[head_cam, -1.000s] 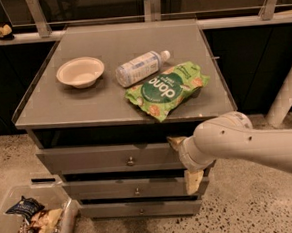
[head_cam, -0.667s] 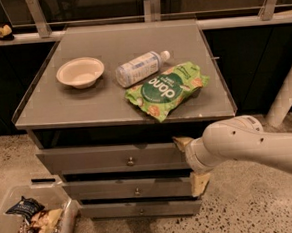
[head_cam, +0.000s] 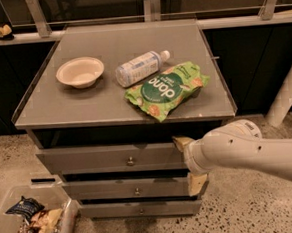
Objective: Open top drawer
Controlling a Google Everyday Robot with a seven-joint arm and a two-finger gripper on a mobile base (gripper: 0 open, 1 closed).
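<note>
The top drawer [head_cam: 104, 158] is the wide grey front just under the cabinet top, with a small round metal knob [head_cam: 130, 161] at its centre. A dark gap shows above it. My gripper [head_cam: 189, 163] is at the right end of this drawer front, well right of the knob. One cream finger [head_cam: 181, 142] is at the drawer's upper edge. The other one [head_cam: 197, 183] is below it, in front of the middle drawer [head_cam: 126, 188]. The fingers stand apart. My white arm [head_cam: 248, 151] comes in from the right.
On the cabinet top [head_cam: 85, 105] lie a cream bowl [head_cam: 80, 72], a plastic bottle [head_cam: 138, 68] and a green snack bag [head_cam: 166, 89]. A clear bin [head_cam: 33, 224] with snack bags stands on the floor at lower left. A white post [head_cam: 287, 91] stands at the right.
My arm and gripper have shifted slightly to the right along the drawer front. The drawer fronts have not visibly moved.
</note>
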